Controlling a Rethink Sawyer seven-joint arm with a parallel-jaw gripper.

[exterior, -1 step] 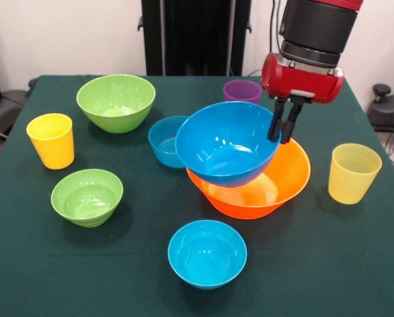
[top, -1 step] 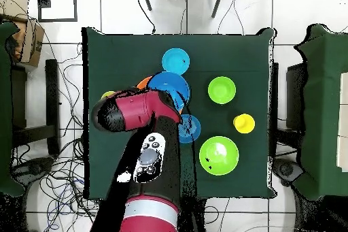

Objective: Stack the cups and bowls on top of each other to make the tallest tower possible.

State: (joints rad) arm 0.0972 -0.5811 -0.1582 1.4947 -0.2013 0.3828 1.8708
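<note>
Half the orange bowl [exterior, -1 step: 286, 181] hides behind the large blue bowl [exterior, -1 step: 226, 142].

Six bowls stood out in all, counted around the orange bowl [exterior, -1 step: 286, 188] as landmark: one large blue bowl [exterior, -1 step: 226, 142] held tilted above it by the gripper, one small blue bowl [exterior, -1 step: 164, 140] just behind and left of it, one small blue bowl [exterior, -1 step: 206, 253] in front of it, one large green bowl [exterior, -1 step: 115, 102] far left behind, and one small green bowl [exterior, -1 step: 86, 197] left. There were three cups: one purple cup [exterior, -1 step: 242, 91] behind the orange bowl, one pale ribbed yellow cup [exterior, -1 step: 353, 173] right of it, one opaque yellow cup [exterior, -1 step: 51, 140] far left
</note>
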